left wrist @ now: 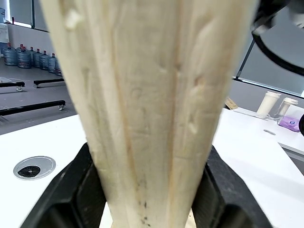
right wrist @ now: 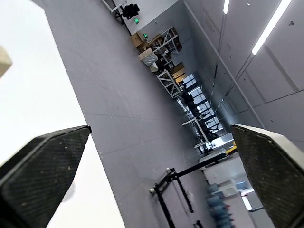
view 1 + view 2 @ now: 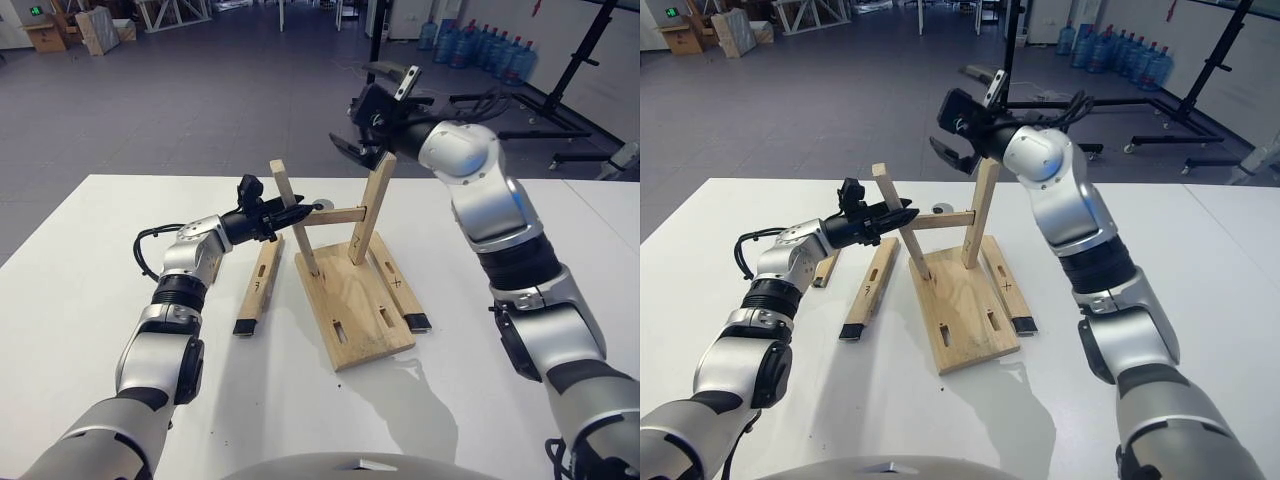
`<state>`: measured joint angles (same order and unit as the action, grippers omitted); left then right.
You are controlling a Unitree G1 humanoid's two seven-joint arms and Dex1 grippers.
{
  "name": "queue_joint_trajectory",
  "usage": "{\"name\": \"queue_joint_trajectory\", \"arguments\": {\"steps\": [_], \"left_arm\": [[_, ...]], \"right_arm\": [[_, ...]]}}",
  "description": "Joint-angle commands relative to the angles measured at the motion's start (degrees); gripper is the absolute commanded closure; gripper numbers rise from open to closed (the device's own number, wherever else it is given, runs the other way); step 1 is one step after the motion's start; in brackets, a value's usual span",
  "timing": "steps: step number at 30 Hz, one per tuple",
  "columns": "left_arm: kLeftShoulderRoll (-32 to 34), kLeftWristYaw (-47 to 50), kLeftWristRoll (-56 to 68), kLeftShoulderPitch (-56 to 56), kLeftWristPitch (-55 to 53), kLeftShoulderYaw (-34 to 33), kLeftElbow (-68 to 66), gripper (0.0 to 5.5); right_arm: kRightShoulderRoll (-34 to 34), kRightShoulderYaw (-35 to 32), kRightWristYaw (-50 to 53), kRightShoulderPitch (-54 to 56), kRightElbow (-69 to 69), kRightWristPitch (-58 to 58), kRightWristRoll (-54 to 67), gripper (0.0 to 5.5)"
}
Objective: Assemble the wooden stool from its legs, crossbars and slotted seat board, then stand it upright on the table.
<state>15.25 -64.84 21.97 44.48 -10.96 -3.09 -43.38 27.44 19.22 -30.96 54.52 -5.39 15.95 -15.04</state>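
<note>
The slotted seat board (image 3: pixel 352 305) lies flat on the white table (image 3: pixel 80 250). Two legs stand tilted in its slots, the left leg (image 3: pixel 296 220) and the right leg (image 3: pixel 372 210), with a crossbar (image 3: pixel 335 215) spanning between them. My left gripper (image 3: pixel 292 217) is shut on the left leg at about mid height; in the left wrist view that leg (image 1: pixel 152 114) sits between the black fingers (image 1: pixel 71 190). My right gripper (image 3: pixel 355 108) hangs open by the right leg's top end, and its fingers (image 2: pixel 42 166) have nothing between them.
A loose leg (image 3: pixel 262 285) lies left of the board and another (image 3: pixel 400 288) lies along its right side. A short wooden piece (image 3: pixel 825 268) rests by my left forearm. A round grommet (image 1: pixel 33 167) is set in the tabletop behind the stool.
</note>
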Motion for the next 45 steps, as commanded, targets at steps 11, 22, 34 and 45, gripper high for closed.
{"name": "queue_joint_trajectory", "arguments": {"steps": [11,22,34,45], "left_arm": [[-0.71,0.65,-1.08,-1.53,-0.77,0.63,1.22,3.38],[-2.39,1.00,-1.17,-3.18,-3.57,2.39,2.57,3.38],[-1.60,1.08,-3.24,-4.87,-3.68,5.67,5.49,3.38],[-2.07,2.26,-7.40,-8.61,-1.31,11.71,3.09,3.38]], "right_arm": [[-0.67,14.21,-1.49,-21.50,-8.11,-9.89,-11.79,0.10],[-5.51,2.55,-0.11,-11.25,-1.71,-4.26,-4.99,0.10],[-1.89,2.83,0.41,-6.35,-3.88,-8.62,-11.49,0.10],[-3.28,12.14,3.25,-24.24,-16.53,-14.53,-16.37,0.10]]}}
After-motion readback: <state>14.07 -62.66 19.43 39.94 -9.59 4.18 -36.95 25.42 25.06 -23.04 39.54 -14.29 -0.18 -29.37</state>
